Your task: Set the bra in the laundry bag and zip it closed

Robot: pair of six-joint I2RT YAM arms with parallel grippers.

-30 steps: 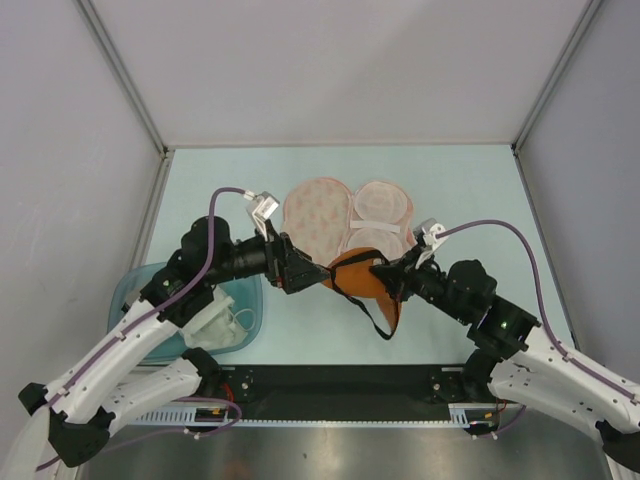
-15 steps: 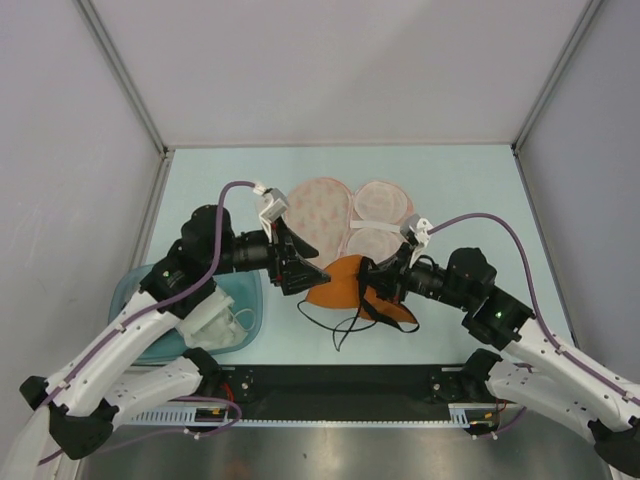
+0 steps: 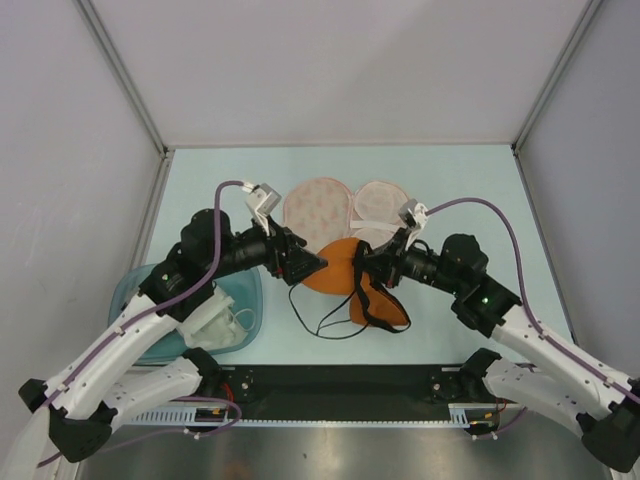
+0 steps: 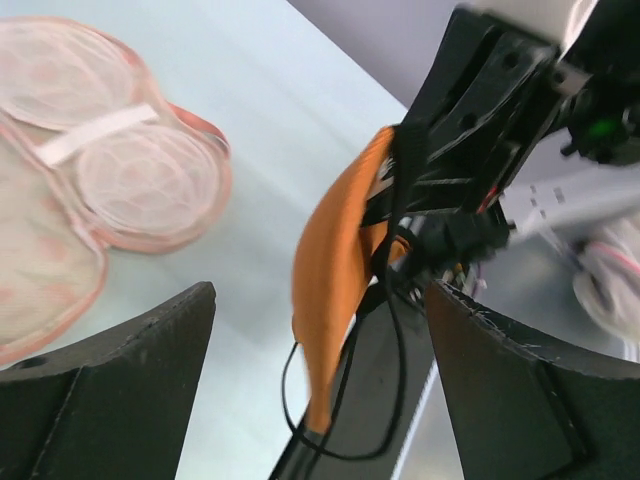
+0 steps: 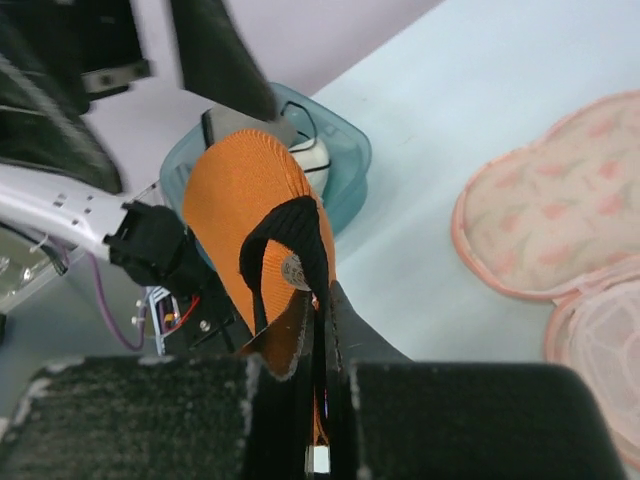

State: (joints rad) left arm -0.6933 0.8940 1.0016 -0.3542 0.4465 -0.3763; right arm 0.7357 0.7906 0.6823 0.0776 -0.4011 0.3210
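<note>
The orange bra [image 3: 335, 268] hangs above the table just in front of the laundry bag [image 3: 318, 210], which lies open with its paler lining half [image 3: 380, 205] to the right. My right gripper [image 3: 362, 262] is shut on the bra's black trim; the right wrist view shows the trim pinched at the gripper [image 5: 322, 300] and the cup [image 5: 235, 205] ahead. A second cup [image 3: 382, 312] and black straps hang above the table. My left gripper [image 3: 308, 266] is open at the bra's left edge; in its own view the gripper [image 4: 320, 300] frames the bra [image 4: 335, 265], and the bag [image 4: 130, 170] lies left.
A translucent teal tub [image 3: 135, 290] holding a white garment [image 3: 215, 318] stands at the near left under my left arm; it also shows in the right wrist view [image 5: 340, 165]. Grey walls enclose the table on three sides.
My right gripper has carried the bra left and towards the bag. The bra has opened out into two cups with its straps trailing. My left gripper has stayed at the bra's left edge.
</note>
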